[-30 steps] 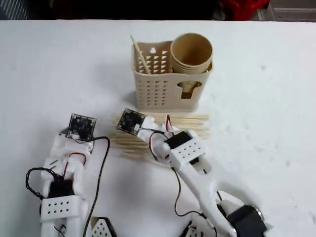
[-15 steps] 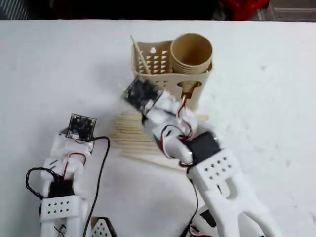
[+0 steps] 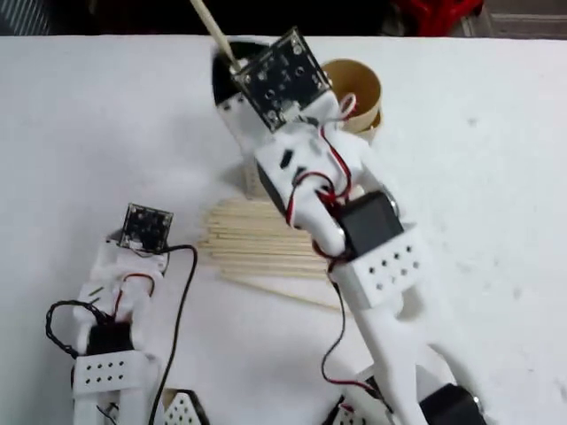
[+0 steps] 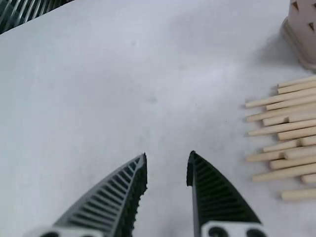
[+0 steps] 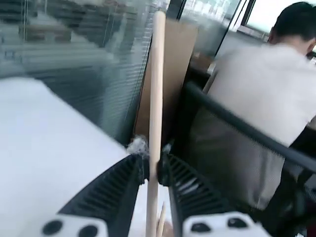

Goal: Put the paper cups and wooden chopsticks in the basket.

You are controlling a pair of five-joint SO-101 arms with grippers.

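My right gripper is shut on one wooden chopstick, which stands upright between its jaws. From above, that gripper is over the beige basket, and the chopstick slants up past the table's far edge. Stacked paper cups stand in the basket's right compartment. A pile of chopsticks lies on the table in front of the basket. My left gripper is open above bare table, left of the chopsticks; a corner of the basket shows beyond them.
The left arm rests at the front left of the white table. The right arm crosses above the pile and hides most of the basket. A seated person shows in the room behind.
The right arm rose from the chopstick pile with one chopstick in its gripper and swung forward over the basket. The left arm has not moved.
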